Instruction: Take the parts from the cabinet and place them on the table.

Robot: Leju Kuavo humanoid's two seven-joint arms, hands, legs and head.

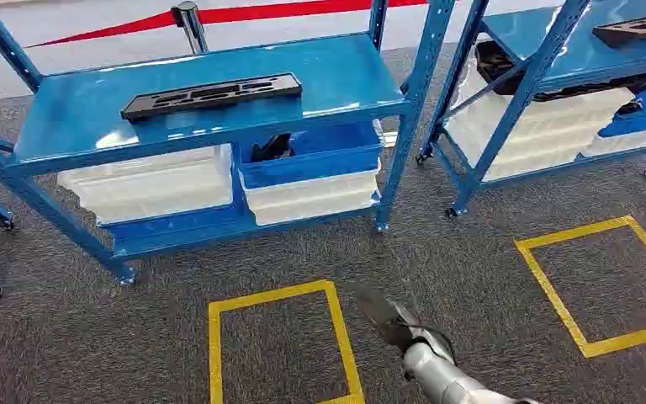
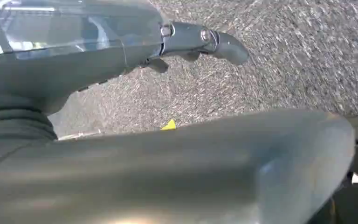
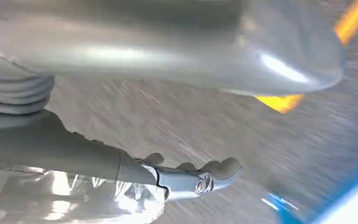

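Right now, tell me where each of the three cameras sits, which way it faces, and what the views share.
Head view: high on the body, looking forward and down at the blue cabinet with a black part on top; right hand enters from below.
Left wrist view: behind the left hand, facing grey carpet.
Right wrist view: behind the right hand, blurred, facing carpet.
Shared: carpet and yellow floor tape in all three.

The head view looks down and forward from high, onto blue racks (image 1: 210, 126) across the upper frame and grey carpet (image 1: 454, 261) below. Both wrist views sit close behind their hands, facing that carpet.
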